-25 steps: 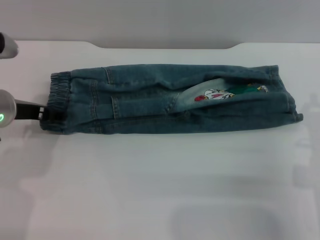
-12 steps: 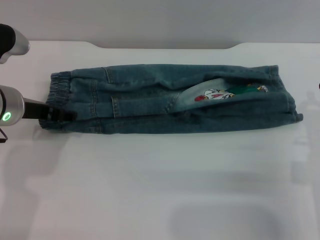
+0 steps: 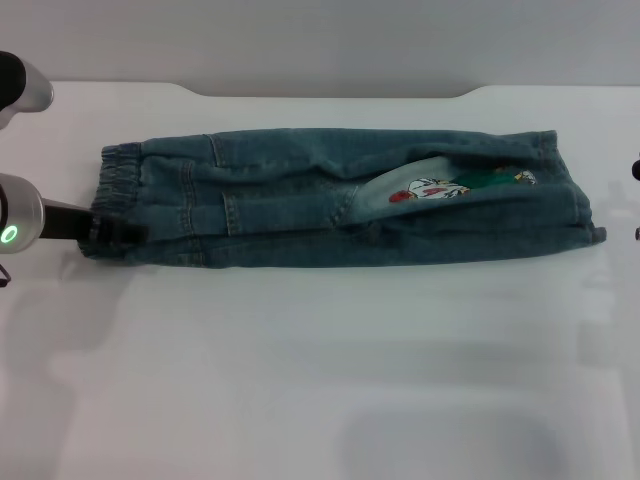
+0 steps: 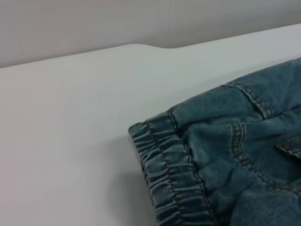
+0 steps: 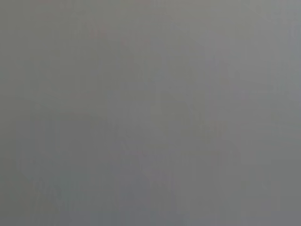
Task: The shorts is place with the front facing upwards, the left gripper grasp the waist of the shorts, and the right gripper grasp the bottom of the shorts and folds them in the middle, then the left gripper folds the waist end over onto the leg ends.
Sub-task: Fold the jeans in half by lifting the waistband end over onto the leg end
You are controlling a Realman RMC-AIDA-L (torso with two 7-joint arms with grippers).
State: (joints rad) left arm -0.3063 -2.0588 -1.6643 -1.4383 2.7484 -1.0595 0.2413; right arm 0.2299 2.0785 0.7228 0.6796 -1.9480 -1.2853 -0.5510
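Right now your left gripper [image 3: 118,232] sits at the left edge of the head view, its black claw reaching in from the silver arm over the near corner of the waist [image 3: 118,200]. You cannot tell from these pictures whether its fingers have pinched the fabric or stand apart. In the left wrist view the puckered waist [image 4: 167,174] fills the lower right of the frame. Outward from there, the shorts [image 3: 330,200] lie folded lengthwise across the middle of the white table [image 3: 300,380], with the leg ends [image 3: 570,195] at the right. Your right gripper [image 3: 636,170] shows only as a dark tip at the right edge, apart from the denim.
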